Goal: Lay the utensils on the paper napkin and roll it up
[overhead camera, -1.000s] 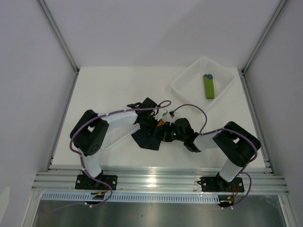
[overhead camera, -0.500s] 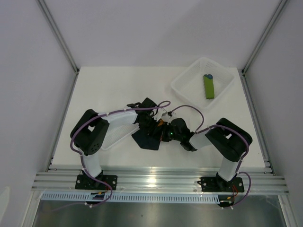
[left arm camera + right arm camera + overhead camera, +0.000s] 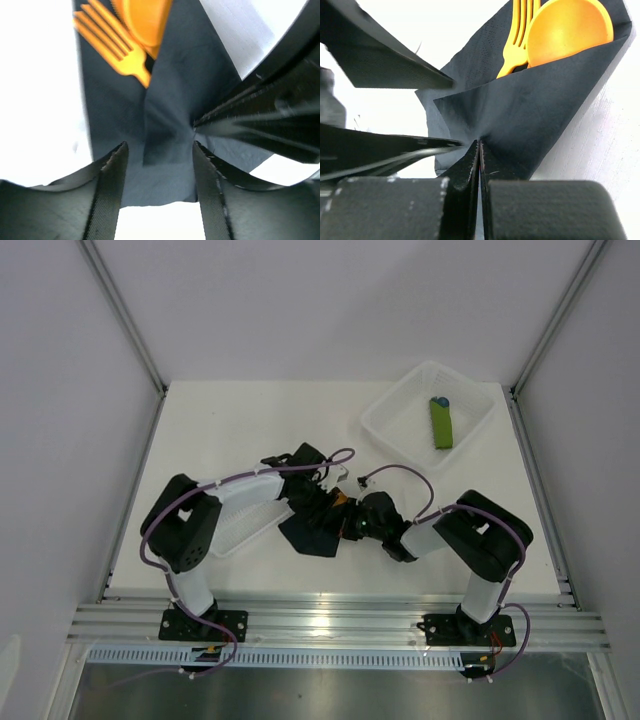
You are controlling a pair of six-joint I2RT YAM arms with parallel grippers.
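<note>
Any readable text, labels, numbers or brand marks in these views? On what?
None readable in any view.
The thin black paper napkin, orange plastic fork and orange plastic spoon are plain.
The green rolled bundle in the clear plastic tray shows no legible mark.

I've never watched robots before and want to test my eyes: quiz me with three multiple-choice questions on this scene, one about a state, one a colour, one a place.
1. The right gripper is: A) wide open; B) shut on a fold of the black napkin; C) half open, holding nothing.
2. The fork and spoon are: A) blue; B) white; C) orange.
3. The green bundle lies: A) on the napkin; B) in the white tray; C) between fork and spoon.
Answers: 1 B, its fingers meet with dark paper pinched between them; 2 C, both show bright orange; 3 B, it sits in the tray, apart from the napkin.
</note>
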